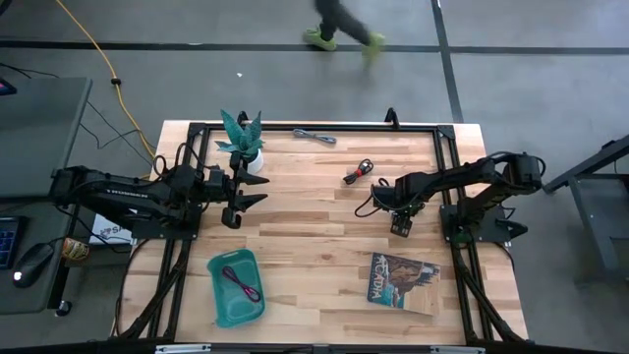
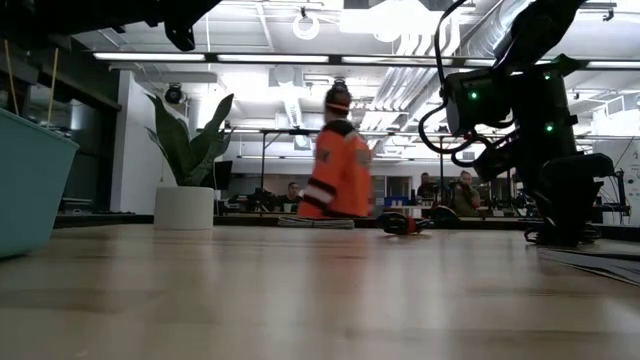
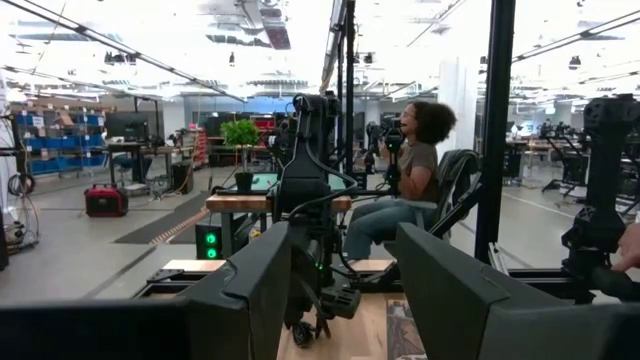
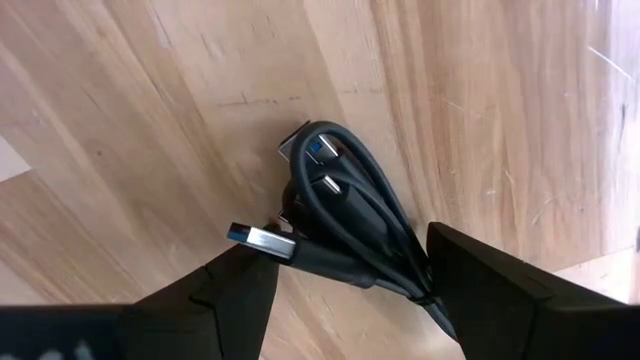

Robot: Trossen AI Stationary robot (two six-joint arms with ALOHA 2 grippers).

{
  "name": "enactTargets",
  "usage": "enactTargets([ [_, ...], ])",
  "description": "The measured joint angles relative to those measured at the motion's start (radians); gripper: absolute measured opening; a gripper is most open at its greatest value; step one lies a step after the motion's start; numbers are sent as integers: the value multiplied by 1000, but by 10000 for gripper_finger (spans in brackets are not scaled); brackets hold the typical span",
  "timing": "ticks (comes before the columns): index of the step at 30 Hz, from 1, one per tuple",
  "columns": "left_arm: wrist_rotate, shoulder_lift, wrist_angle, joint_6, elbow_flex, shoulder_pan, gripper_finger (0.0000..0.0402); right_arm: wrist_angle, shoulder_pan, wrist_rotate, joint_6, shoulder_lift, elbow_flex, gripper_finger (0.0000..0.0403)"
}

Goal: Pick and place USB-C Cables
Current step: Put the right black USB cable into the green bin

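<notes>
Some of the writing in sight is the title on the dark-covered book or magazine (image 1: 402, 279) lying near the right front of the pale wooden table (image 1: 314, 226); its large letters are too small to read with certainty. The right gripper (image 1: 401, 224) points down at the middle-right of the table, its two dark fingers (image 4: 232, 300) spread wide on either side of a black coiled cable bundle (image 4: 345, 225) that lies flat on the wood with a silver plug sticking out; the fingers stand beside the coil and do not pinch it, and the bundle's near end is cut off behind them. A black-and-red coiled cable (image 1: 358, 172) lies just behind that gripper, and a grey coiled cable (image 1: 314, 136) lies near the table's back edge, close to the black frame rail. A maroon-purple coiled cable (image 1: 240, 282) rests inside the teal plastic tray (image 1: 222, 307) near the left front edge. The left gripper (image 1: 237, 200) hangs above the table's left side, fingers parted and holding nothing, just in front of the white pot with a green leafy plant (image 1: 245, 146). The table's middle is bare wood between the two arms. Beyond the table a person in an orange top (image 2: 338, 178) shows blurred, and a seated person (image 3: 402, 195) appears behind the frame posts. A yellow cord (image 1: 103, 61) trails across the grey floor.
</notes>
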Motion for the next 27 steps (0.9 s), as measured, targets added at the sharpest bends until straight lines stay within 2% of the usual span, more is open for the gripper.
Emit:
enactTargets([
  [7,0,0,0,0,0,0,163,3,0,-2,7,1,-1,224],
  [21,0,0,0,0,0,0,163,15,1,-28,-3,2,-1,53],
  [27,0,0,0,0,0,0,163,14,1,-27,-6,1,-1,19],
])
